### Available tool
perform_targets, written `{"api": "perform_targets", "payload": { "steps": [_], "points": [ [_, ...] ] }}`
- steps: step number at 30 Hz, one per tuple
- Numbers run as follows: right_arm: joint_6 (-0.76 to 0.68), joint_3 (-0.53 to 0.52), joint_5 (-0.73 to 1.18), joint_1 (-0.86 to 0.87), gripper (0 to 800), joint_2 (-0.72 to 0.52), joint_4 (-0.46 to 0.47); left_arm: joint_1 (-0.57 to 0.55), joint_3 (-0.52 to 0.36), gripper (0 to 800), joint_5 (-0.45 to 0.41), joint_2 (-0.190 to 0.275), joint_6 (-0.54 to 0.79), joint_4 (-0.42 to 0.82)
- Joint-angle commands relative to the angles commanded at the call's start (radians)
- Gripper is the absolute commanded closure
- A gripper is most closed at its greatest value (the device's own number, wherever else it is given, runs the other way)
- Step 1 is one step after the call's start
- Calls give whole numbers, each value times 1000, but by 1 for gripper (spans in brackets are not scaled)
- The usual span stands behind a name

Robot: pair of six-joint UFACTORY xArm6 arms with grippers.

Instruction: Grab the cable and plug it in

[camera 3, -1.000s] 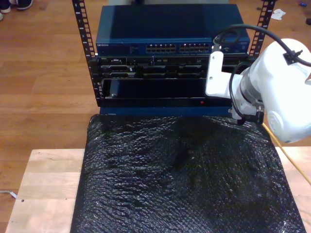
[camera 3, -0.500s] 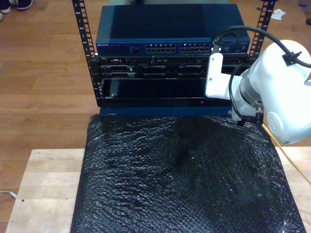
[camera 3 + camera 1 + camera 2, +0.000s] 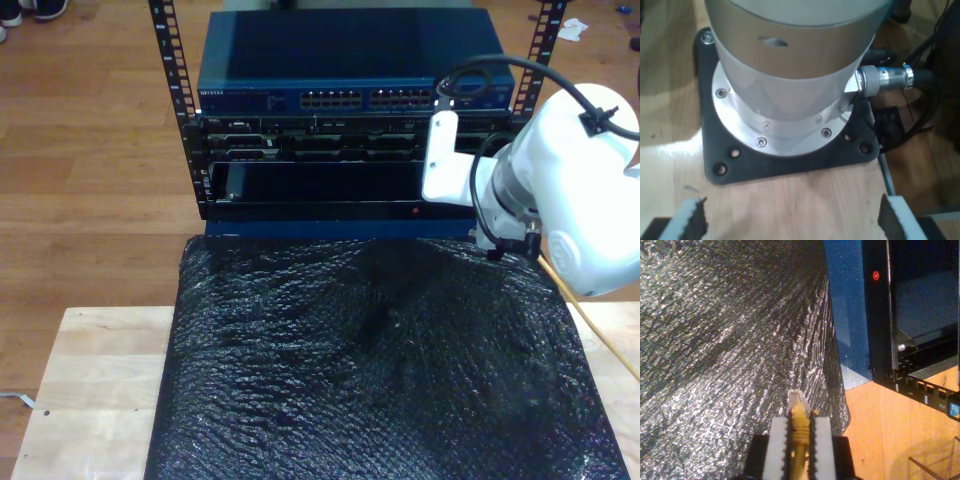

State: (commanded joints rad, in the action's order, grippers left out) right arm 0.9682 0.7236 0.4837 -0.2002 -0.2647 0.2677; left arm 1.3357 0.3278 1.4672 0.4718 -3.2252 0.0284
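1. Hidden or unclear: in the exterior view the white arm point(image 3: 570, 190) at that view's right covers its own end effector, so the grip cannot be made out there. The cable point(image 3: 600, 335) shows there as a thin yellow-orange line running from behind the arm toward that view's lower right edge, where it is cut off.
2. My second end effector point(image 3: 800, 440): 2 white pads clamped on the cable point(image 3: 799, 427) just behind its clear plug point(image 3: 795, 399).
3. Cable heading: its long axis runs along the pads, plug tip leading, pointing out over the black bubble wrap point(image 3: 715, 340) alongside the blue front edge of the rack point(image 3: 850, 315). The plug is clear of the rack, touching nothing.
4. My first end effector point(image 3: 790, 220): pads spread wide apart, holding nothing, facing a metal arm base point(image 3: 785, 65) bolted to a black plate point(image 3: 790, 167) on the wooden table point(image 3: 790, 200).
5. Rack contents, exterior view: a blue network switch point(image 3: 350, 95) with 2 port rows on top, darker units beneath, and a red light point(image 3: 416, 211) low down. Port detail is too small to read.
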Motion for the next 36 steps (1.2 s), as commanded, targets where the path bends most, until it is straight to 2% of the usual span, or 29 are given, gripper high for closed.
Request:
{"api": "perform_targets", "payload": {
  "steps": [9,23,32,36],
  "points": [
    [2,15,-49,-18,800,14,2,83,-94,2,-186,20,75,0],
    [2,9,-181,-48,800,28,2,94,-212,1,-393,17,118,-6],
    [3,11,-308,-48,800,43,3,94,-210,1,-397,12,118,-6],
    [3,3,-359,-46,800,40,38,94,-210,1,-397,12,118,-6]
  ]
}}
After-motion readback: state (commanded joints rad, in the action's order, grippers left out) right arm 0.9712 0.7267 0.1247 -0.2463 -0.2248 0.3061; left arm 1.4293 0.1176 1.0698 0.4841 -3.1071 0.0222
